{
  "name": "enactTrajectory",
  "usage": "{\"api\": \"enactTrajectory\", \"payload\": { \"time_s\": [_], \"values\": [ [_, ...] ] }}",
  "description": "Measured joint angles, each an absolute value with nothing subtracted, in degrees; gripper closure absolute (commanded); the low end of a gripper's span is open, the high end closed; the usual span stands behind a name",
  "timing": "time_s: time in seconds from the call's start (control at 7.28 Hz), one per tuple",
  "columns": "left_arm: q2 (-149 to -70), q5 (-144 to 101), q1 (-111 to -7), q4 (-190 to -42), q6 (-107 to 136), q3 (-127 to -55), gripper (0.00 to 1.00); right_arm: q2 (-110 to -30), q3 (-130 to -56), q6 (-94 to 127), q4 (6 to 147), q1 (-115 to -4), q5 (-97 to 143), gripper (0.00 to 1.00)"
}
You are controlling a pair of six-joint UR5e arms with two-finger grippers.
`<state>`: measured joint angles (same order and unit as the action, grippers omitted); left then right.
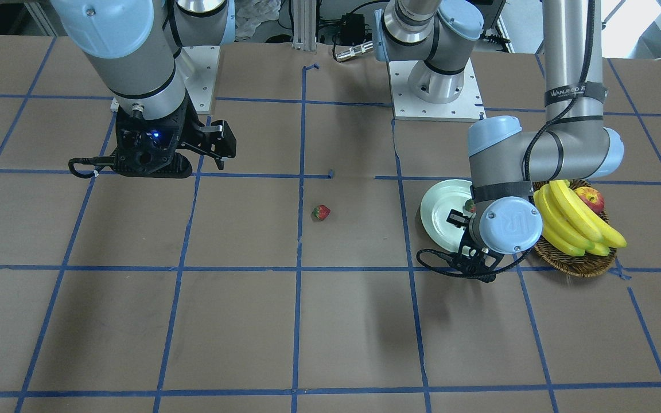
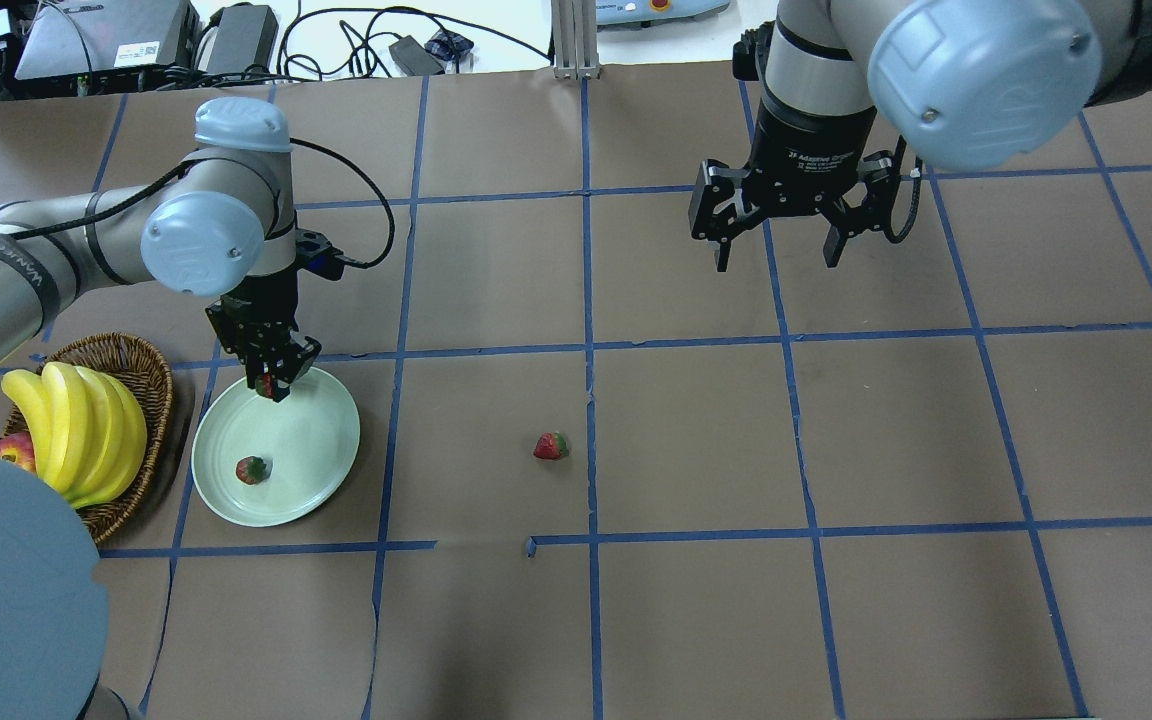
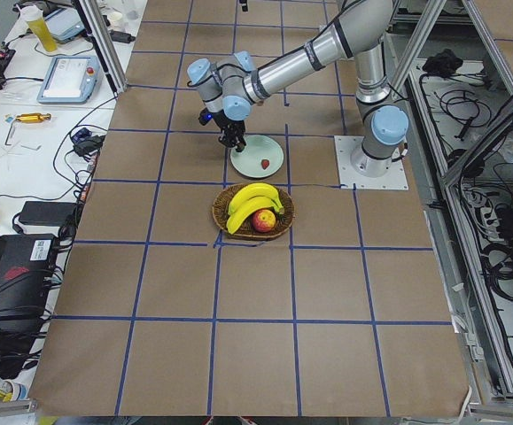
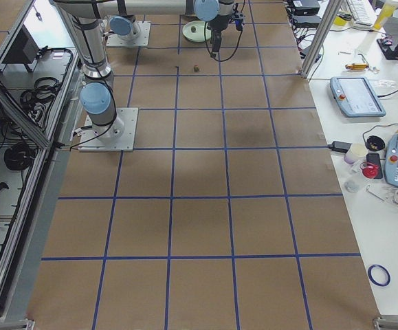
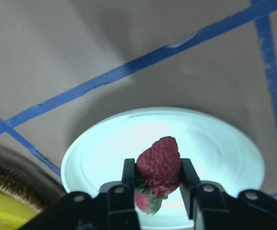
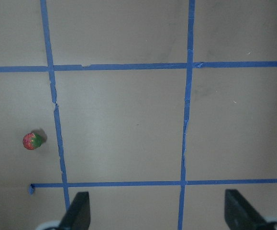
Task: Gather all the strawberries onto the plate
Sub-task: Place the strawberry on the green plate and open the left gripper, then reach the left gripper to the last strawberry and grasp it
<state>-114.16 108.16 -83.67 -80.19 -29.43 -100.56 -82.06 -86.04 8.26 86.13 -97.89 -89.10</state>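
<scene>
left gripper (image 5: 158, 168) clamping strawberry (image 5: 159, 157) over plate (image 5: 224, 143), second strawberry (image 5: 146, 204) half hidden beneath

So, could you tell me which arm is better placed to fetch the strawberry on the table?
Probably the right: the right gripper hangs open and empty, with the loose strawberry in its wrist view. The left gripper is shut on a second strawberry over the plate.

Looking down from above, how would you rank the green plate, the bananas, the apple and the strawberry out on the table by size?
1. plate
2. bananas
3. apple
4. strawberry. The apple is mostly hidden behind the bananas from above, but the left view shows it's bigger than the strawberry.
</scene>
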Motion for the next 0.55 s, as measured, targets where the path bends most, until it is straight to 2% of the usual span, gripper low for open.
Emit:
{"api": "enactTrajectory", "payload": {
  "time_s": [0.14, 0.55],
  "values": [
    [-114.07, 108.72, -83.18, -80.25, -29.6, -101.75, 0.03, -82.03, -86.05, 8.26, 86.15, -97.91, -89.06, 0.0],
    [-111.99, 102.66, -84.99, -80.27, -25.93, -101.86, 0.03, -82.08, -85.99, 8.26, 86.2, -97.91, -89.03, 0.0]
  ]
}}
